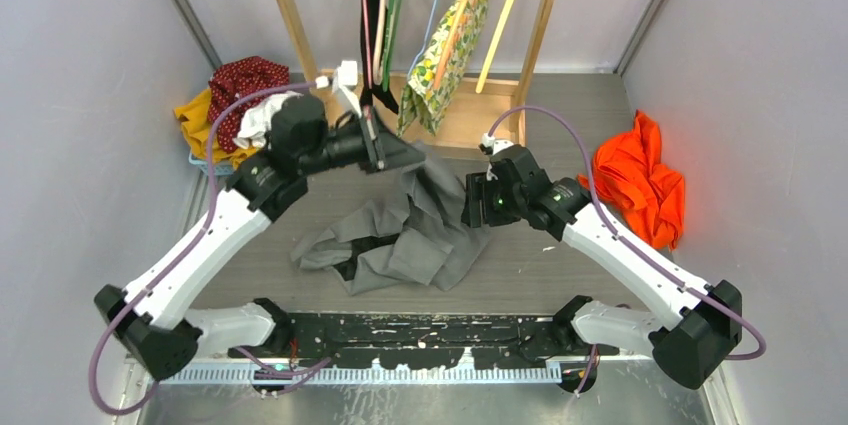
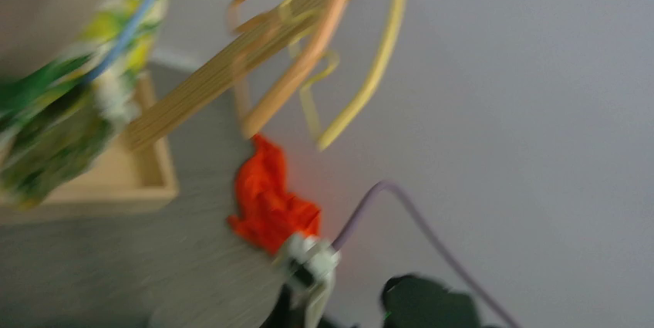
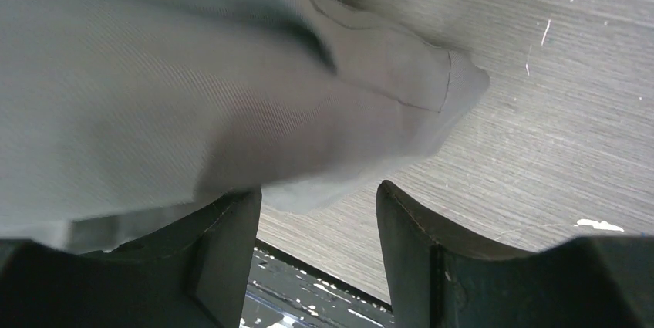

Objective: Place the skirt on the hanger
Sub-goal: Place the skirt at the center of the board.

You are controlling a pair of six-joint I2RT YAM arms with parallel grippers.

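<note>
Grey woven skirt (image 1: 420, 230) lies crumpled at centre of grey wood-grain table (image 1: 530, 270). Your left gripper (image 1: 378, 150) is clamped tight on skirt's 1 o'clock corner, holding it off table in a peak. Your right gripper (image 1: 468, 203) sits at skirt's 2 o'clock edge, jaws parted, nothing pinched; wrist view shows hem lying beyond one finger (image 3: 224, 258). Yellow plastic hanger (image 1: 503, 15) hangs on wooden rack (image 1: 541, 25) at 12 o'clock. Crumpled orange cloth (image 1: 640, 180) at table's 3 o'clock.
</note>
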